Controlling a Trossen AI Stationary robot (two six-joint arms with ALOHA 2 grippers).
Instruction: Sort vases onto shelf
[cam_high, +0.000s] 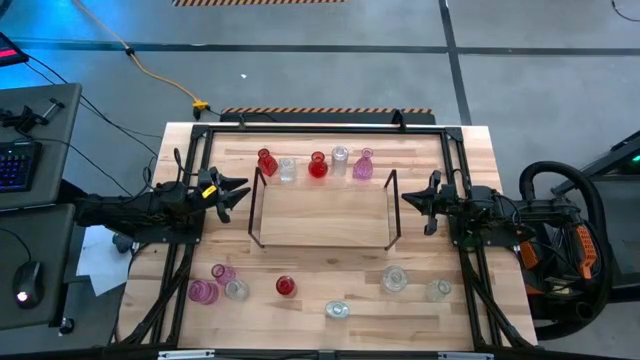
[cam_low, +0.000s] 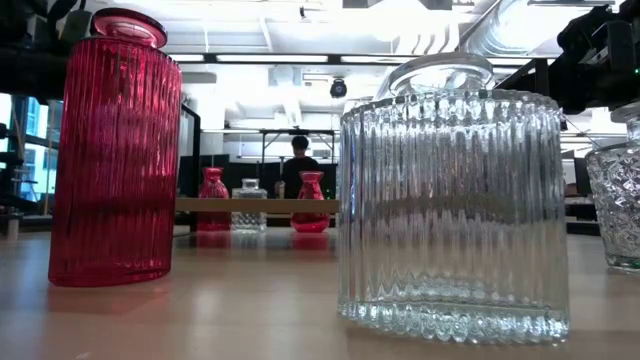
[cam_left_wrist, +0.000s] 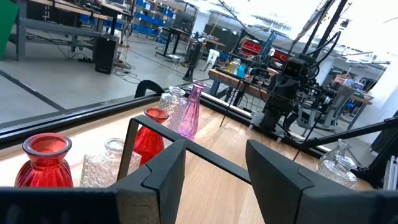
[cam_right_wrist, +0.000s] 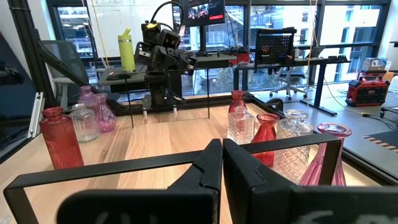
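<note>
Ribbed clear vase (cam_low: 455, 205) fills low view, red vase (cam_low: 115, 150) beside | shelf (cam_high: 322, 212) mid-table — five vases behind | left gripper (cam_high: 234, 193) parted, empty | right gripper (cam_high: 413, 199) nearly closed, empty.

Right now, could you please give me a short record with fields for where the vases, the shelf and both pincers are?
shelf: black wire frame on a wooden board, mid-table, nothing on its board
far row: five vases behind the shelf, red, clear, red, clear, pink
near side: seven vases, pink pair, one red, the rest clear
left pincer: open, at the shelf's left end, holding nothing
right pincer: shut, at the shelf's right end, holding nothing
</note>
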